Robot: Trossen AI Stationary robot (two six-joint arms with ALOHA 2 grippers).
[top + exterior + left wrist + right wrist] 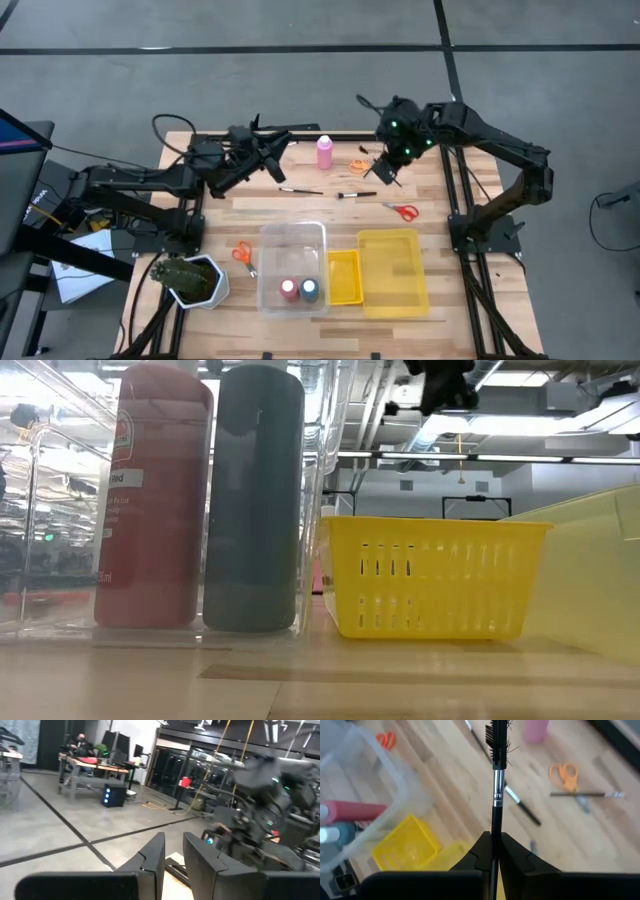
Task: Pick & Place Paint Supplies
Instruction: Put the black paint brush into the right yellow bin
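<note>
My right gripper (386, 172) hangs above the table's far right part, tipped downward and shut on a dark-handled paintbrush (495, 780) whose bristles stick out to one side of the fingers. My left gripper (278, 164) is raised over the far left part, pointing about level, its fingers (150, 857) a little apart with nothing between them. Flat on the wood lie three more brushes (300, 190) (355, 195), orange scissors (358, 165), red-handled scissors (403, 211) and another orange pair (243, 254). A pink bottle (324, 152) stands at the far edge. Red (152, 500) and dark blue (255, 500) bottles stand in the clear bin (293, 240). My right gripper pinches the paintbrush's dark handle (494, 827) between its two fingers, below the silver ferrule. The brush lies across the fingers and juts out to both sides. It is lifted clear of the table, slanting down toward it.
A small yellow basket (343, 277) and a larger yellow bin (392, 270) sit right of the clear bin near the front edge. A green plant in a white pot (190, 280) stands at the front left corner. Bare wood lies between the arms and the bins.
</note>
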